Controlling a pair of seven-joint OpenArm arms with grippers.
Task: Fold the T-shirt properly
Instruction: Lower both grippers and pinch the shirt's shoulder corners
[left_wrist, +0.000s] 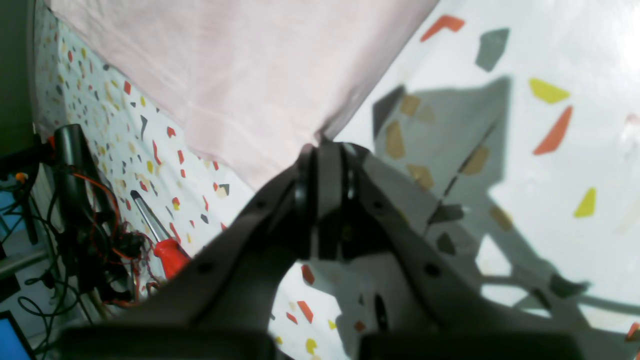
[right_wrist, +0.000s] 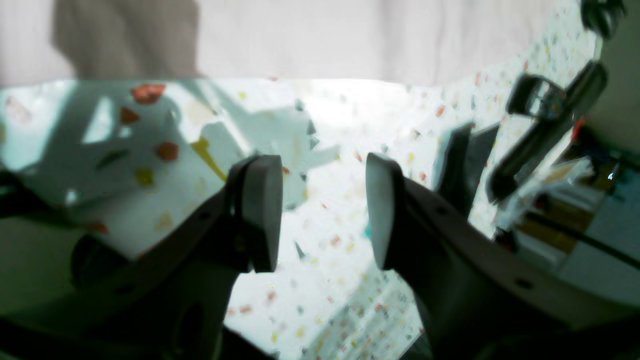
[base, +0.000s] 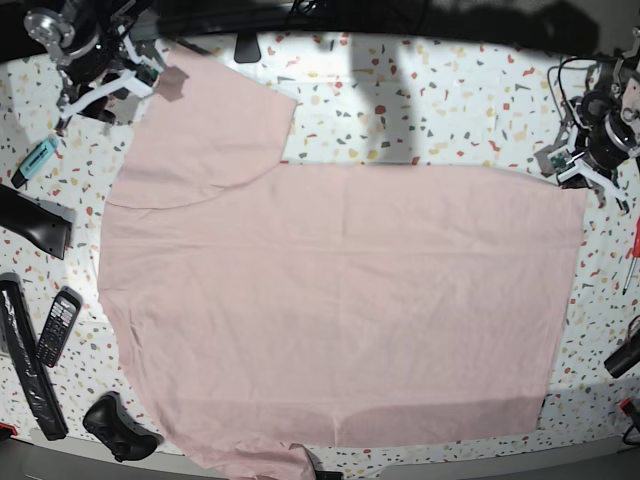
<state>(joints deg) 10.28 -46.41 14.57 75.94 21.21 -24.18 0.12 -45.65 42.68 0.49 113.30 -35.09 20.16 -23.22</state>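
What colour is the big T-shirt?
Pale pink; the T-shirt shows best in the base view.

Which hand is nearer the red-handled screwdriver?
Left. The left hand pinches the T-shirt corner near the red-handled screwdriver; the right hand is open at the opposite end.

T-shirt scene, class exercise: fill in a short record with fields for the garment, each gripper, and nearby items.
garment: T-shirt, pale pink, spread flat, plain side up
surface: speckled table
left gripper: shut on a T-shirt corner
right gripper: open, holding nothing, near the T-shirt's edge
nearby items: red-handled screwdriver; remote control
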